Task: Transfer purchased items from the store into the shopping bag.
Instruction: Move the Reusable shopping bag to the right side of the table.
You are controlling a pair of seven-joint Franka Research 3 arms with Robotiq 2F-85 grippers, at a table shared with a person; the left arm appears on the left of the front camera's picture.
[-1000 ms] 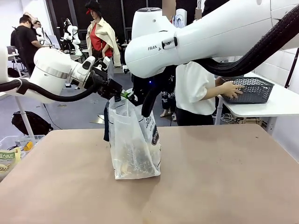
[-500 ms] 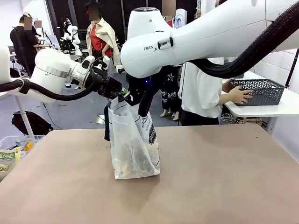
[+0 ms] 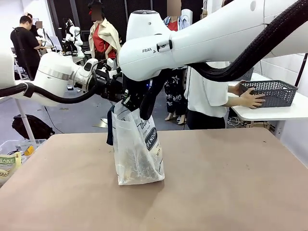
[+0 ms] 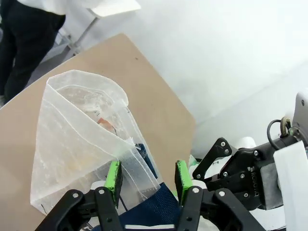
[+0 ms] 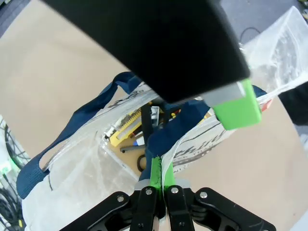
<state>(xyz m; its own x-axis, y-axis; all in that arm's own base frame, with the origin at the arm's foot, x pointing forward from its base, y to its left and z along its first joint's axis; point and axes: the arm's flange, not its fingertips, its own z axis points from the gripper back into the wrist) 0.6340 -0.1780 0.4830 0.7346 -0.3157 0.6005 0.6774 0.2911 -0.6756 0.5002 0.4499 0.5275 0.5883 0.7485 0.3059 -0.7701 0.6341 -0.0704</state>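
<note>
Front wide, wrists close, shopping bag [image 3: 138, 149] shared

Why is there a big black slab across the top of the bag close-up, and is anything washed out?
Right wrist view: the slab is the left gripper, close and blurred. Left wrist view: the upper right is washed out white; the shopping bag stays sharp. Front view: even light, soft shadow under the bag.

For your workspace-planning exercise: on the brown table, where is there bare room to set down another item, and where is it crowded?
The table lies bare to the right of the shopping bag, out to its right edge, and also in front of the bag toward the camera. A narrower bare strip runs left of the bag. It is crowded above the bag's mouth, where both arms meet at its rim and handles.
</note>
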